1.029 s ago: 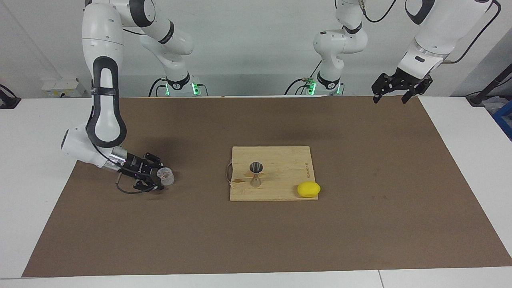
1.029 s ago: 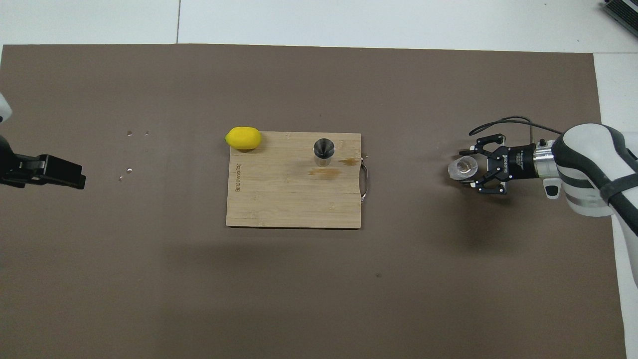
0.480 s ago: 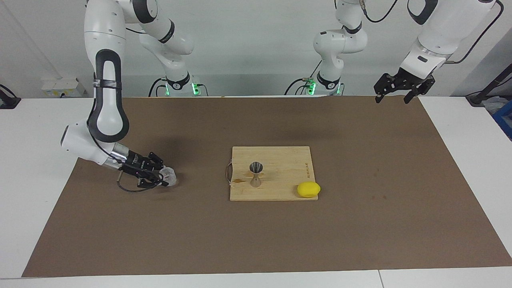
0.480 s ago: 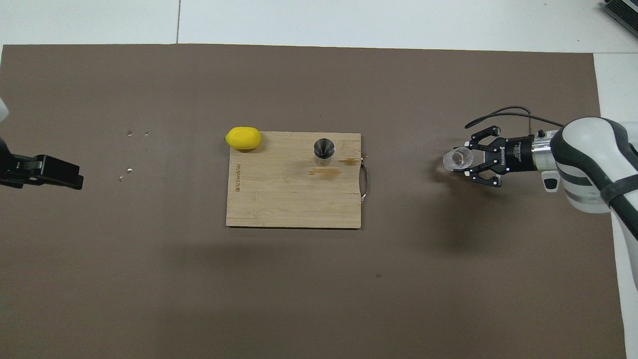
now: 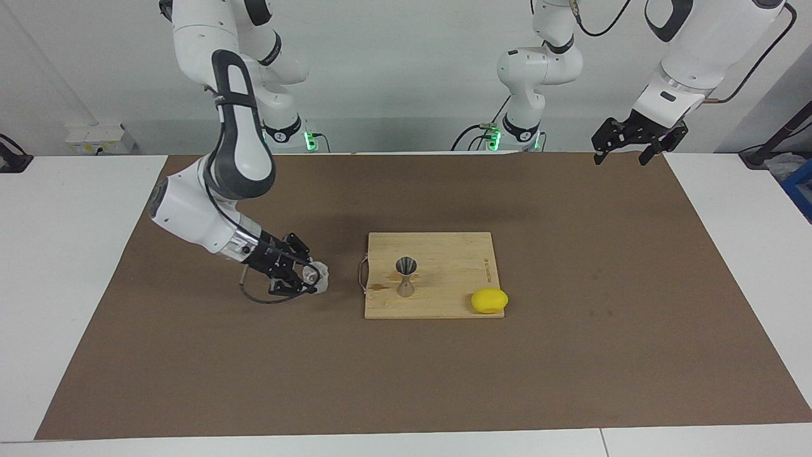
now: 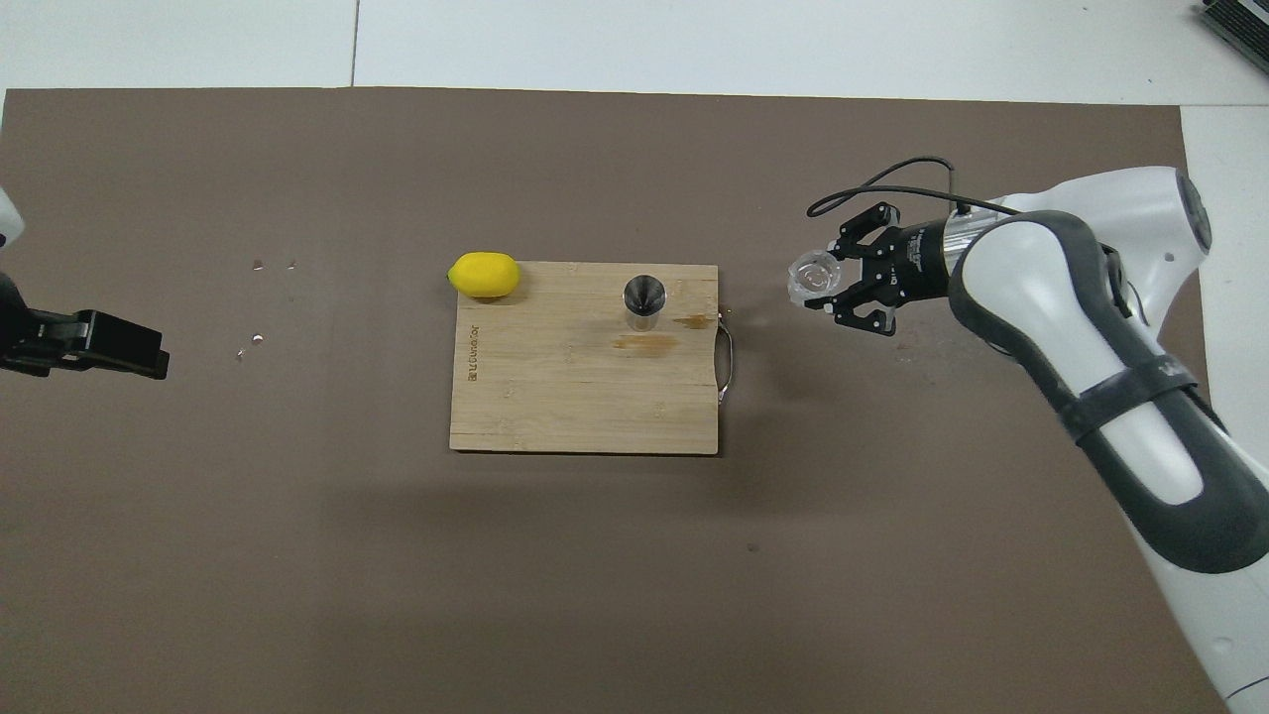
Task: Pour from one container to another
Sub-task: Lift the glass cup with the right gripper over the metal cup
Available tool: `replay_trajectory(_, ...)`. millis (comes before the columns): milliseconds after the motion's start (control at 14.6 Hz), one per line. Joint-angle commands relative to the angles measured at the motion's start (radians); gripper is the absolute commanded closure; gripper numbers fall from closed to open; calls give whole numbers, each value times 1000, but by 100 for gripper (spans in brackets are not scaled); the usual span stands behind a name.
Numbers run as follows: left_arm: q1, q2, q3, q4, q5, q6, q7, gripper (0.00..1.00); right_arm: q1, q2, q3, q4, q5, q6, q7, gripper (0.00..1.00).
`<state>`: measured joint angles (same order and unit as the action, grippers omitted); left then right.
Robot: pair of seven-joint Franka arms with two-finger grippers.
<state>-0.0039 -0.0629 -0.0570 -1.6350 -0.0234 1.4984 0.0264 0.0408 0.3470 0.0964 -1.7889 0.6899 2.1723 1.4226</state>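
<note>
Since a second ago the right gripper (image 5: 309, 277) has carried the small clear thick-walled glass tumbler (image 5: 315, 277) from well out toward the right arm's end of the brown mat to a spot just beside the handle end of the pale bamboo cutting board (image 5: 444, 298), low over the mat. Its fingers are clamped on the tumbler's wall; mouth faces up in the overhead view (image 6: 813, 279). The small shiny steel hourglass jigger (image 5: 405, 277) stands upright on the board, well apart from the tumbler. A yellow lemon (image 5: 489, 300) sits at the board's corner toward the left arm's end. The left gripper (image 5: 637, 139) waits high over the mat's edge, fingers spread, holding nothing. Judgement: glass is rigid, smooth, likely slippery and breakable; a mid-wall grip suits it, firm but not crushing. The jigger looks light with a narrow foot, and its small mouth calls for a slow tilt without bumping it.
</note>
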Motion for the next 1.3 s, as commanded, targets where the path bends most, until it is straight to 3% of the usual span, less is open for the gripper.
replay_trajectory(0, 13, -17, -6, -22, -6, 37, 14, 0, 53, 32, -3, 83, -84, 3, 137, 100)
replay_trajectory(274, -13, -9, -7, -28, -9, 169, 4, 0, 126, 61, -3, 150, -206, 20, 286, 100)
replay_trajectory(1234, -10, -25, -6, -16, -7, 100, -2, 0, 290, 92, -1, 232, -498, 23, 415, 100)
